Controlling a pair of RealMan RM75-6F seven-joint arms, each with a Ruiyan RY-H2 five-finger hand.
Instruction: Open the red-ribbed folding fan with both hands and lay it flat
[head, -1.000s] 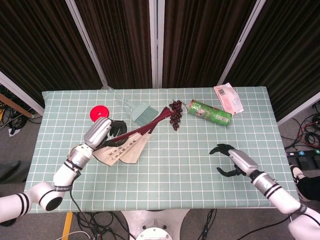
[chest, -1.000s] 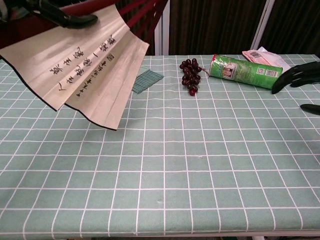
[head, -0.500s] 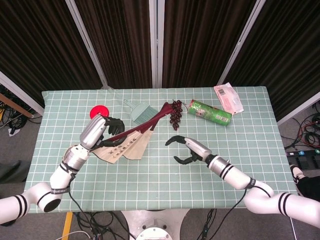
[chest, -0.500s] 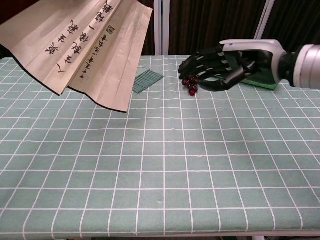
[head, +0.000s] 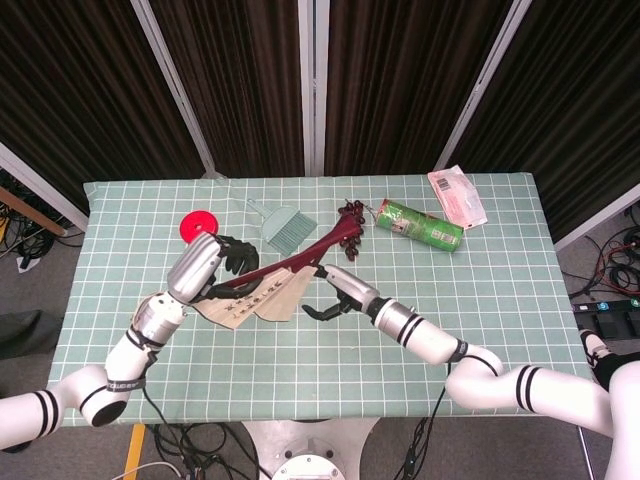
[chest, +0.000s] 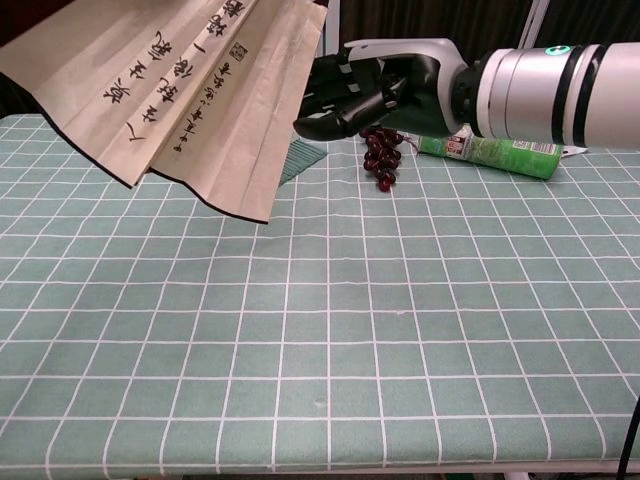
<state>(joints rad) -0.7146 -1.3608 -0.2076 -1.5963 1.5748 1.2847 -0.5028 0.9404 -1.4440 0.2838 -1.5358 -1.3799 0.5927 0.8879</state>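
Note:
The folding fan (head: 262, 298) is partly spread and held off the table, its cream paper with black writing filling the upper left of the chest view (chest: 190, 90). Its red ribs (head: 300, 258) run up toward the grapes. My left hand (head: 205, 268) grips the fan at the ribs on its left side. My right hand (head: 335, 291) hovers at the fan's right edge with its fingers apart and curved. In the chest view that right hand (chest: 385, 85) has its fingertips right beside the paper's edge; I cannot tell whether they touch it.
On the green checked cloth (head: 480, 290) behind the fan lie a bunch of dark grapes (chest: 380, 160), a green tube (head: 420, 225), a pink packet (head: 457, 195), a small teal brush (head: 285, 228) and a red disc (head: 198, 226).
My right hand has swept left from the table's right side to the fan's right edge. The left hand has lifted the fan higher and shifted it slightly right.

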